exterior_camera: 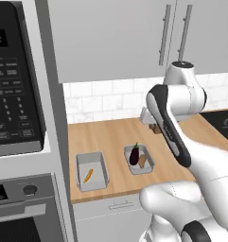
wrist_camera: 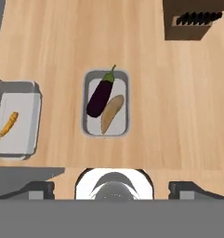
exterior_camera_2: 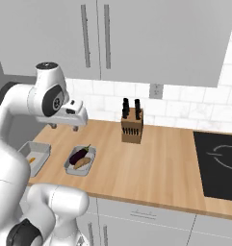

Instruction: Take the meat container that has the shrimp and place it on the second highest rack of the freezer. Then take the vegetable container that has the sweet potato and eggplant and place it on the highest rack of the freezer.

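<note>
Two grey trays are sitting on the wooden counter (exterior_camera_2: 156, 158) in front of me, well apart from each other. From the hand view I'm seeing the vegetable container (wrist_camera: 106, 103) almost centred, with the eggplant (wrist_camera: 100, 95) lying along the tray's length, its green stem cap pointing toward the back of the counter and tilted slightly toward the knife block (wrist_camera: 192, 18); the sweet potato (wrist_camera: 111, 113) is lying just beside it, roughly parallel and touching or nearly so, set a little nearer the counter's front edge. The meat container (wrist_camera: 18, 118) is sitting off to the left, and the shrimp (wrist_camera: 7, 125) inside it is lying on a diagonal, much smaller than its tray. I'm holding the gripper (exterior_camera_2: 63, 126) above the counter with its jaws spread wide and nothing between them. The left base view is giving me the black-glass oven (exterior_camera: 13, 80) at the left and the overhead cupboards (exterior_camera: 134, 33), and there the arm is hiding the knife block. The right base view is showing that block standing upright near the tiled wall, plus the dark cooktop (exterior_camera_2: 218, 166) at the far right.
</note>
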Tool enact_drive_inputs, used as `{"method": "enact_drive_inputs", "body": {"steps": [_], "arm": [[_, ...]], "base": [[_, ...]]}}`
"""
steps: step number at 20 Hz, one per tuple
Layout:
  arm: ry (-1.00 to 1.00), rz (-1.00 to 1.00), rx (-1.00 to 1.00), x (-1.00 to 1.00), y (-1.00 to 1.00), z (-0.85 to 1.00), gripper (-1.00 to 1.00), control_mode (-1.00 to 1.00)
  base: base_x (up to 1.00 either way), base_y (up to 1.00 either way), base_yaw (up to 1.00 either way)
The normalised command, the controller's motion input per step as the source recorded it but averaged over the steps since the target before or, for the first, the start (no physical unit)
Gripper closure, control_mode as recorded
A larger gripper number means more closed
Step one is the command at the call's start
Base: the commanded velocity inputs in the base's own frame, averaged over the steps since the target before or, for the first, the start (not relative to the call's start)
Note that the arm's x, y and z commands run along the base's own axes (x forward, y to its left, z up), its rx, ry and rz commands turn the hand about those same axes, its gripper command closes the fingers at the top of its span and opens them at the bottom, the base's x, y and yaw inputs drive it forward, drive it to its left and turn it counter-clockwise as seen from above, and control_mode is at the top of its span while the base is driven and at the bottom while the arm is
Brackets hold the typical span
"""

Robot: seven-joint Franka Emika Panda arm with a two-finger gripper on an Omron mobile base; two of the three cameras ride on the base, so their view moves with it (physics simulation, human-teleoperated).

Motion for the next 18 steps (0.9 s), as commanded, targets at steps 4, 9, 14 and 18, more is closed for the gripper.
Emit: {"method": "enact_drive_inputs", "body": {"steps": [4, 9, 14, 18], "arm": [[0.02, -0.29, 0.00, -0.13, 0.15, -0.32, -1.00, -1.00], [0.01, -0.34, 0.03, 0.00, 0.24, -0.24, -1.00, -1.00], [0.06, -0.37, 0.08, 0.00, 0.16, -0.25, -1.00, -1.00], [0.02, -0.34, 0.10, 0.00, 0.21, -0.28, -1.00, -1.00]], "base": [[0.00, 0.00, 0.00], [0.00, 0.00, 0.00], [0.00, 0.00, 0.00], [0.00, 0.00, 0.00]]}}
